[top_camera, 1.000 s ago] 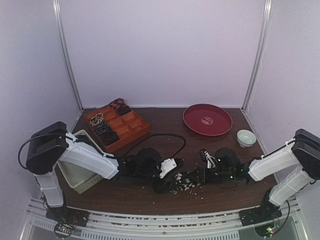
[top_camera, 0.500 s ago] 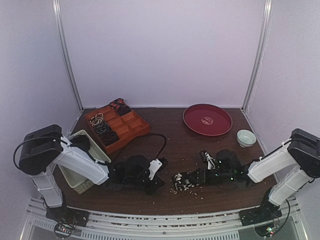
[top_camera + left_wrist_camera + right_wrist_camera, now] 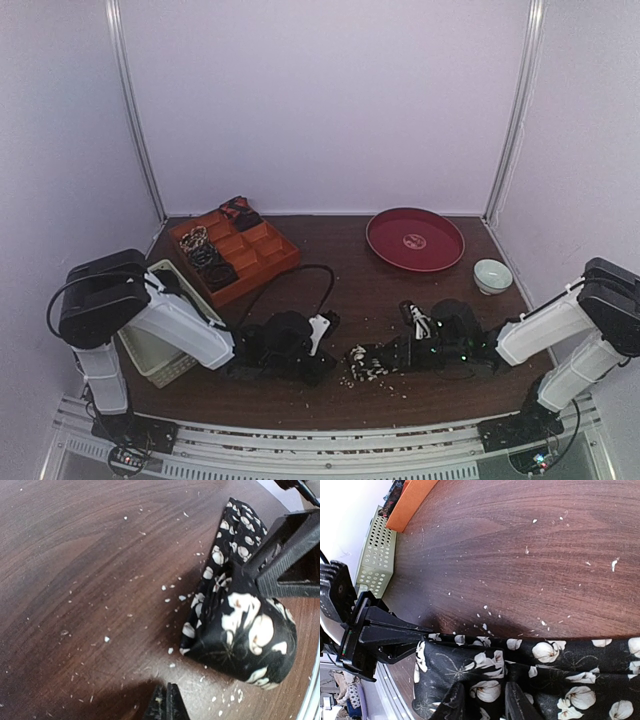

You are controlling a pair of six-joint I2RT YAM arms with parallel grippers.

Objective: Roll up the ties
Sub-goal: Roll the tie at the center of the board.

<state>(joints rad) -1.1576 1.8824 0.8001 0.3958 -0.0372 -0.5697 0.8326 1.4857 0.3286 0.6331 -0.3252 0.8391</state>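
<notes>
A black tie [image 3: 368,362] with white flowers is seen lying on the brown bench [image 3: 340,300] close to the near edge, about at its middle. In the left wrist view its end [image 3: 235,625] is folded into a thick bundle that rests on the wood, and the remaining strip is laid toward the right edge. The right gripper [image 3: 392,354] is lowered onto this tie; in the right wrist view its two fingers [image 3: 456,700] are pressed into the cloth, with a fold of the tie clamped between them. The left gripper [image 3: 322,362] is held low just beside the bundled end, on the side toward the left edge. Its fingertips [image 3: 165,706] are brought together, and nothing is seen between them. Small white crumbs [image 3: 170,600] are scattered on the wood around the tie. An orange tray [image 3: 268,262] is placed at the far left corner, and several rolled ties [image 3: 205,255] are kept in its compartments. A white basket [image 3: 150,350] is set at the left edge, nearer than the tray. A round red plate [image 3: 415,240] is found toward the far right corner, and a small pale bowl [image 3: 492,275] is placed near the right edge.
</notes>
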